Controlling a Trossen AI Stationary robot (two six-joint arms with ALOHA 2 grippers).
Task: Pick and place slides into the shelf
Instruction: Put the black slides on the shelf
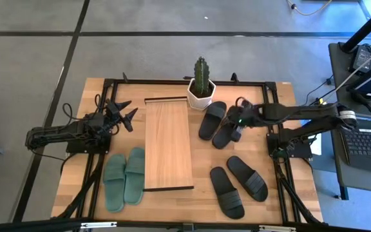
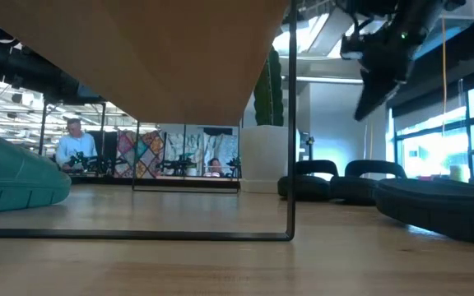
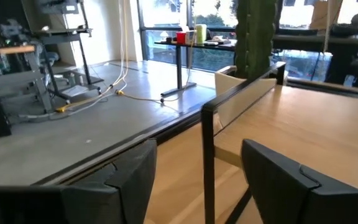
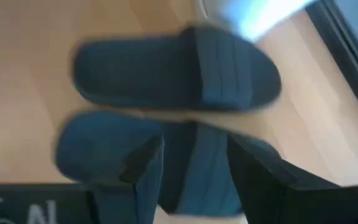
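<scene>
The slides lie in three pairs on the bench (image 1: pixel 295 187), none yet on the shelf (image 1: pixel 168 145). The far black pair (image 1: pixel 219 124) sits just right of the shelf's far end, near the potted cactus (image 1: pixel 201 82); its long axes run from far to near, tilted a little toward the right. A second black pair (image 1: pixel 238 185) lies nearer and to the right, and the green pair (image 1: pixel 125 177) lies just left of the shelf's near end.

The right end effector (image 1: pixel 236 133) hangs directly over the right-hand slide (image 4: pixel 166 155) of the far black pair, pointing down at it. Its fingers stand apart, still above the slide, and grip nothing as yet. The slide is straight below it, so the coming move is probably a short drop and a close, then a carry leftward to the shelf.

The left end effector (image 1: pixel 124 111) waits partly open and empty at the bench's far left, facing the shelf. The right arm is clearly the nearer to this pair.
</scene>
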